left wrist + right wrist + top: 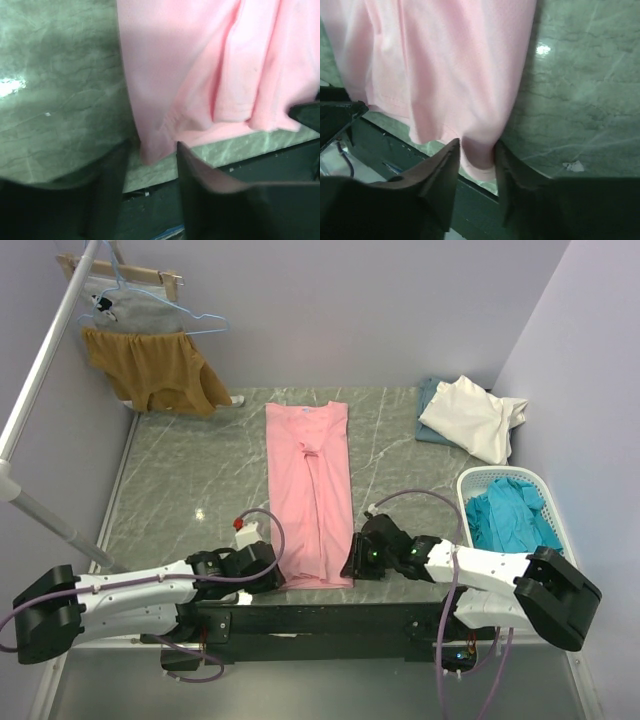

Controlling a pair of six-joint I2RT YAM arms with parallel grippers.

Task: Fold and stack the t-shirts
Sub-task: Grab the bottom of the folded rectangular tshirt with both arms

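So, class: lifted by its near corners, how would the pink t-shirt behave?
Probably floppy: the pink t-shirt lies flat with soft creases down its middle. Likely light: its thin hem bunches inside the right gripper. It would probably sag between the lifted corners.

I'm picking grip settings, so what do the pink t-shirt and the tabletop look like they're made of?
Pink t-shirt: soft matte knit, probably cotton jersey; it drapes in loose folds and has a stitched hem. Tabletop: grey-green veined stone look, maybe marble or a printed laminate; smooth and semi-glossy, with light glints on it.
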